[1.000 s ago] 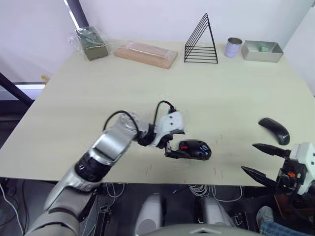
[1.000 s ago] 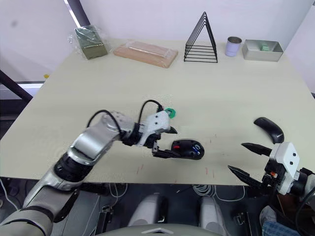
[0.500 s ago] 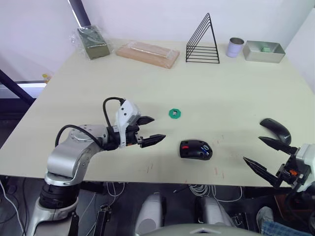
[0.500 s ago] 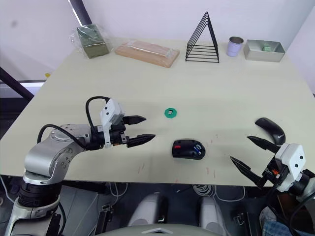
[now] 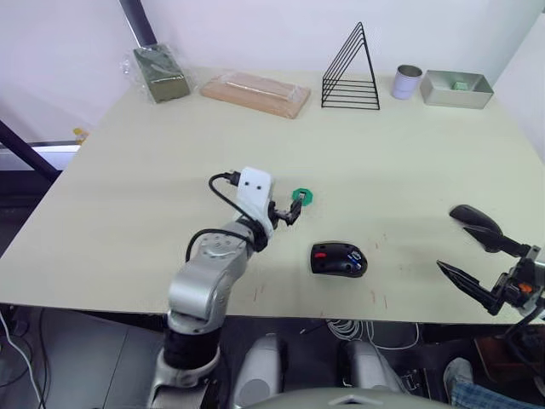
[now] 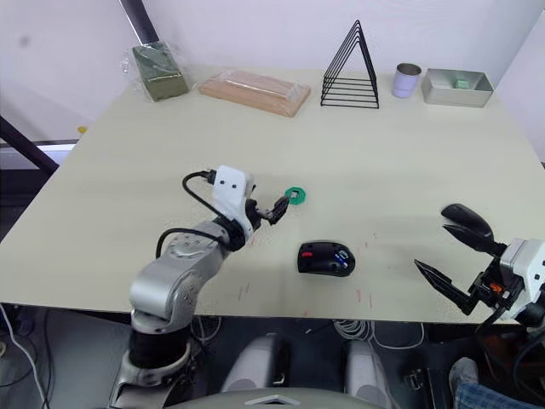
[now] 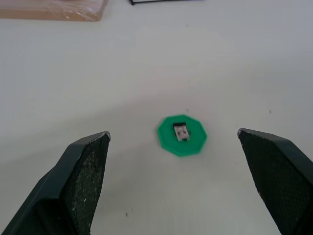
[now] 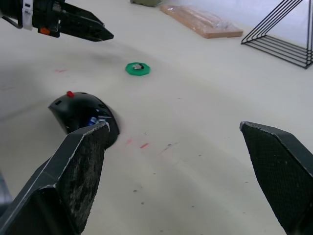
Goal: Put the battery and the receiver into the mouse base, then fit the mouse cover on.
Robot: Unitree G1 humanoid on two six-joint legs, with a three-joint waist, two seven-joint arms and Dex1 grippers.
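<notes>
Receiver point(image 7: 181, 132) detail is given by the left wrist view: one grey stub on one green disc point(image 7: 182, 135), ahead of the released left pincer point(image 5: 288, 213). One mouse base point(image 5: 338, 259) is seen beyond the spread right pincer point(image 8: 186, 166).

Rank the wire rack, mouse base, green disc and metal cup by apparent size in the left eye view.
1. Wire rack
2. Mouse base
3. Metal cup
4. Green disc
The cup stands farther away, so its place against the base is uncertain.
</notes>
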